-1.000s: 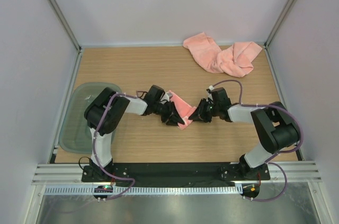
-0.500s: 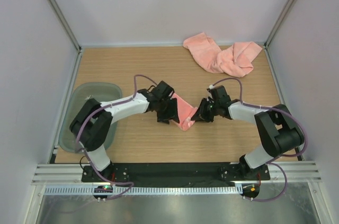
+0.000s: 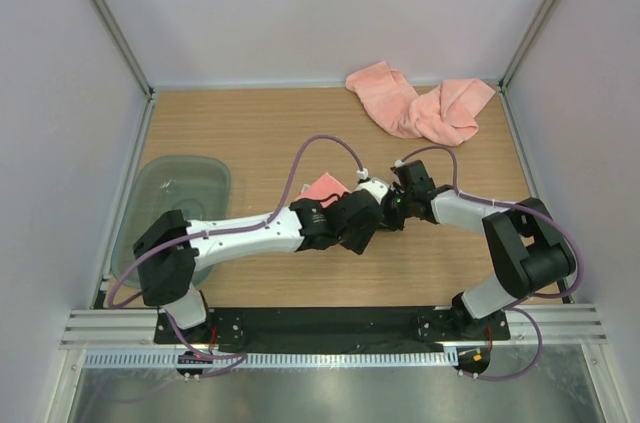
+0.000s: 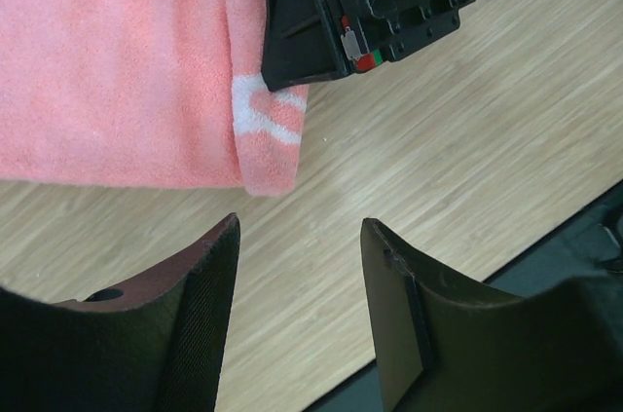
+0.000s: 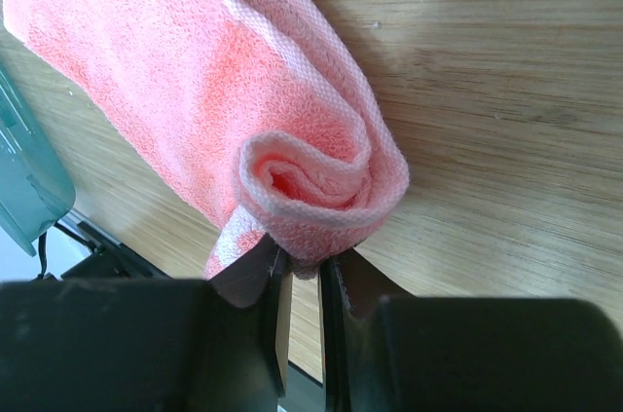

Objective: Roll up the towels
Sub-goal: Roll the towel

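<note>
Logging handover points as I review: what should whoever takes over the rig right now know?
Left gripper: open, empty, over the table beside the banded end of the middle towel.
Right gripper: shut on that towel's rolled end.
Done: this towel partly rolled.
Left: finish it, then roll the loose towels heaped at the far right.

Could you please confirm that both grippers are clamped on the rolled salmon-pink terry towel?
Not both: only the right gripper pinches the rolled salmon-pink terry towel; the left gripper is open beside it, holding nothing, as the left wrist view shows.
</note>
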Available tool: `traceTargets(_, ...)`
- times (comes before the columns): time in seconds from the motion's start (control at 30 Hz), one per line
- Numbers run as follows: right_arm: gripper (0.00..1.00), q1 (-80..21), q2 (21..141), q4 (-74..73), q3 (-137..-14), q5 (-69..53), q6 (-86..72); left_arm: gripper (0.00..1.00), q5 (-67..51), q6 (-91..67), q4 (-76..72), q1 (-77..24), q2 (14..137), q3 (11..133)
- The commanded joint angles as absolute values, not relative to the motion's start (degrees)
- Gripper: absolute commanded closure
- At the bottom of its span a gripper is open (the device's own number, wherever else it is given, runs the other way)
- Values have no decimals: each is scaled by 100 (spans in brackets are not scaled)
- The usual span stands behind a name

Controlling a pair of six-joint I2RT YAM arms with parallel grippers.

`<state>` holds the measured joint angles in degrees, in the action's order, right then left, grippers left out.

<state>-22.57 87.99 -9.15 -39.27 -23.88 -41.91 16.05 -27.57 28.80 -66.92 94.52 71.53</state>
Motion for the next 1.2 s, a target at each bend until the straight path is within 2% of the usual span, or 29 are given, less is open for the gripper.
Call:
traceTargets(0.0,87,-2303,8622,-1011,-4122,-2364,-4061,46,1776,-2364,2313,-6715,9659,7049)
traceTargets(0.53,87,-2294,8701,-1037,-4131,-2461,-4008,44,1239,-2250,1854,-6812,10256,7101)
traceTargets(0.87,87,-2294,8727,-1055,-4148,-2522,-3973,44,1784,-2355,1802,-6812,10678,7146)
traceTargets(1.17,87,-2303,8771,-1116,-4175,-2531,-3920,44,2109,-2285,1872,-6803,10573,7145)
